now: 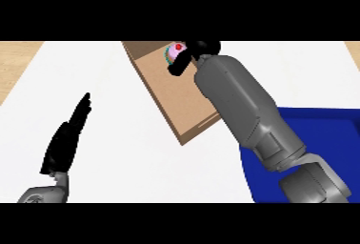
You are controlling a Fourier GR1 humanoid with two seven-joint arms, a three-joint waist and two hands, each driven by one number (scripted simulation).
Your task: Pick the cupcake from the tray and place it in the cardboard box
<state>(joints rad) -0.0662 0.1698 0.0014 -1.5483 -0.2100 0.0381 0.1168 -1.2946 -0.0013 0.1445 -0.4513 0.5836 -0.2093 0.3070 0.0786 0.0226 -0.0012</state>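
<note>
The cupcake [174, 49], pink-frosted with a red dot on top, shows at the top of the head view over the cardboard box [169, 90], a brown box lying slanted across the white counter. My right hand [193, 52] reaches over the box's far end with fingers and thumb curled round the cupcake, hiding most of it. The blue tray [316, 128] lies at the right, partly under my right forearm. At the lower left my left hand [69, 136] rests open, fingers straight and pointing up.
The white counter [105, 71] spreads between my left hand and the box. A wooden surface [17, 55] shows at the far left edge and the top right corner.
</note>
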